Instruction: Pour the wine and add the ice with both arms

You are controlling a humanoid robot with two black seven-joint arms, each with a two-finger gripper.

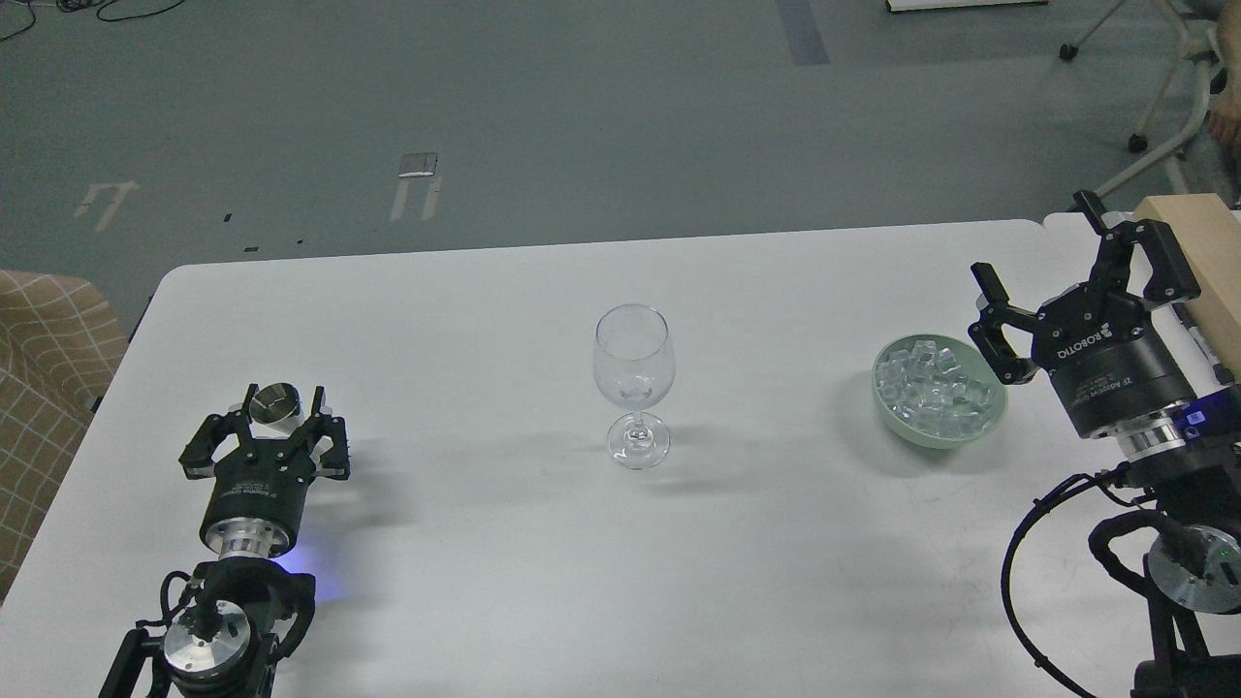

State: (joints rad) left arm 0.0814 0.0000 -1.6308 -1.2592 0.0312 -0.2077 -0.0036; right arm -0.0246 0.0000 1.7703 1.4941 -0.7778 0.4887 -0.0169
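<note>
A clear stemmed wine glass [633,361] stands upright in the middle of the white table [485,543], and it looks empty. No wine shows. A pale green bowl [987,427] at the right holds the ice [933,388], many small clear cubes. My right gripper [1037,242] hovers open just right of the bowl, with nothing between its fingers. At the front left a small metal cone-shaped cup [275,403] stands on the table; its inside is hard to read. My left gripper [276,412] is open around that cup, one finger on each side.
A pale wooden block [1197,252] lies at the table's right edge, behind my right gripper. A checked fabric seat [44,368] sits off the table's left side. Chair legs on castors [1134,97] stand on the grey floor at the far right.
</note>
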